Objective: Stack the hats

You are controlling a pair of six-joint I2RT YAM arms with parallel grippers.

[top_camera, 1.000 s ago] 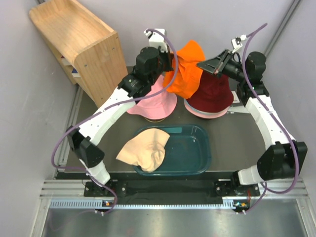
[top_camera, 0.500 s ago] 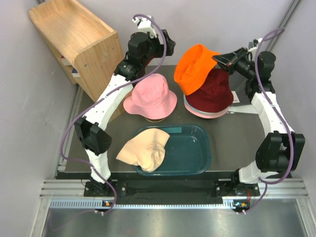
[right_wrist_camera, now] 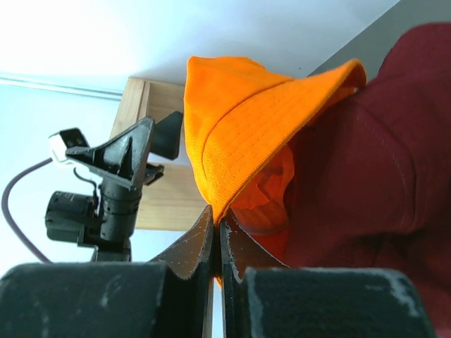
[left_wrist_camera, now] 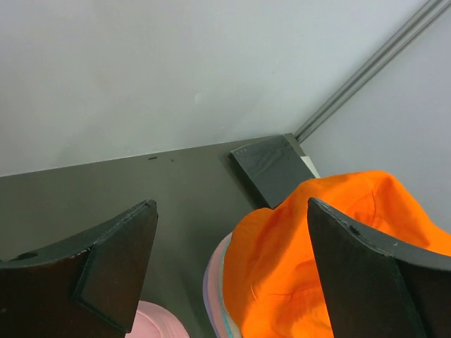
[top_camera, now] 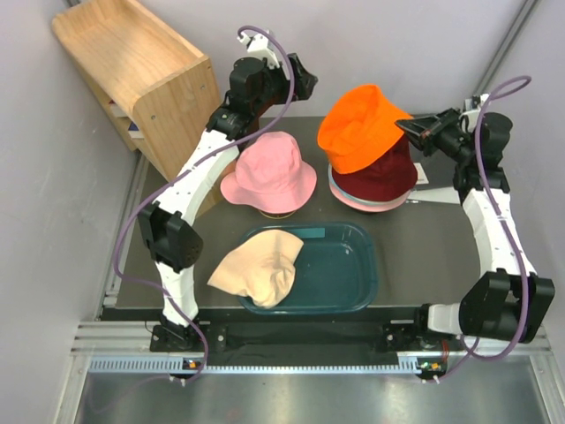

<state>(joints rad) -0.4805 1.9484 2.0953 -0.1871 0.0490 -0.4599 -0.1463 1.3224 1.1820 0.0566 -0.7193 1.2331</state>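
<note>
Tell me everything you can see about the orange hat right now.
The orange hat is a soft bucket hat of finely ribbed, bright fabric, with a rounded crown and a floppy brim. It sits tilted on the maroon hat at the far right of the table. The right gripper is shut on its brim edge; the open left gripper is clear of it.

Back strip of worktop (left_wrist_camera: 127, 186) bare beneath the left fingers (left_wrist_camera: 116, 264), wall close behind it. Wooden shelf (top_camera: 132, 71) blocks the left rear corner. Only a narrow lane between the pink hat (top_camera: 267, 172) and the maroon hat (top_camera: 388, 175) with the orange hat (top_camera: 360, 124) on top. Right fingers (right_wrist_camera: 187, 250) crowd that stack's right edge. Teal tub (top_camera: 340, 265) fills front centre, peach hat (top_camera: 259, 269) draped over its left rim. Front right, bare worktop.
</note>
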